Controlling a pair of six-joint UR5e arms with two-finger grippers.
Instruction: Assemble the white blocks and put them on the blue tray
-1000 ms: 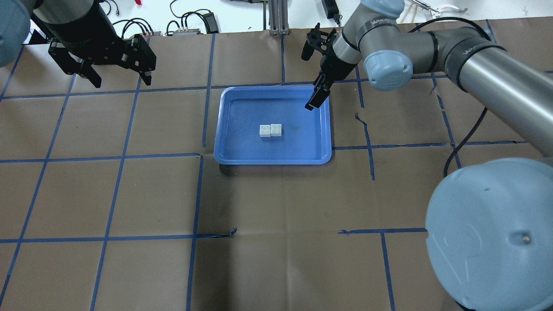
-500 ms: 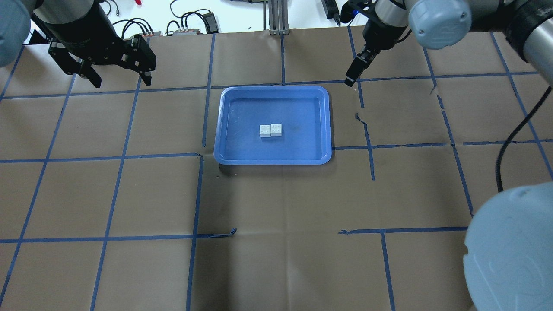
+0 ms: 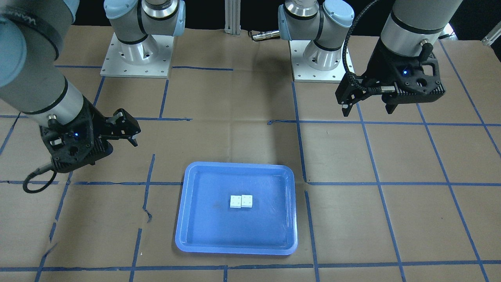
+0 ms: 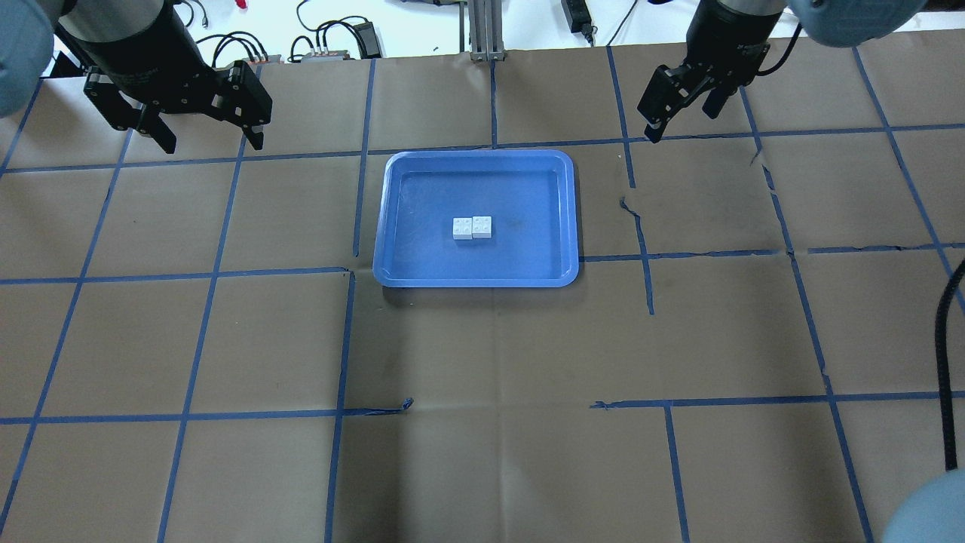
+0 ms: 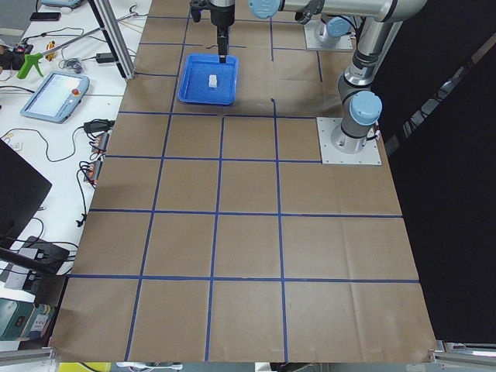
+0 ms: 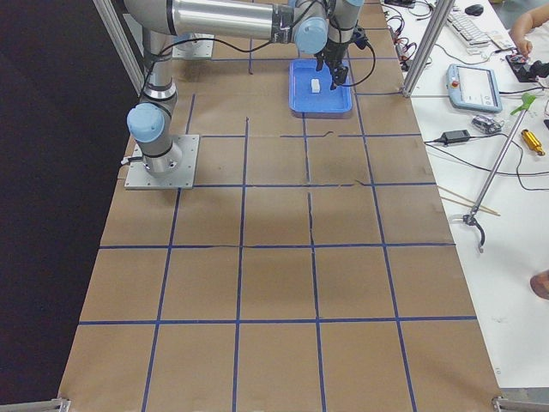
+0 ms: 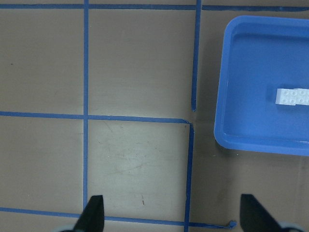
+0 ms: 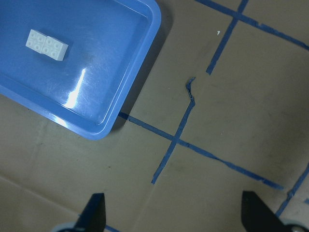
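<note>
The two white blocks [image 4: 472, 228] sit joined side by side in the middle of the blue tray [image 4: 422, 256]. They also show in the front view [image 3: 241, 201], the left wrist view [image 7: 293, 96] and the right wrist view [image 8: 46, 44]. My left gripper [image 4: 214, 139] is open and empty, hovering over the table left of the tray's far corner. My right gripper [image 4: 678, 121] is open and empty, hovering right of the tray's far right corner. Both stand apart from the tray [image 3: 235, 235].
Brown paper with a blue tape grid covers the table. An aluminium post [image 4: 482, 30] and cables [image 4: 332, 38] stand beyond the far edge. A teach pendant [image 5: 54, 95] lies on the side bench. The arm bases [image 3: 135, 55] are at the robot's side.
My right gripper has moved from above the tray's far right corner out to the right and farther back, off the tray. The left gripper and the blocks have not moved.
</note>
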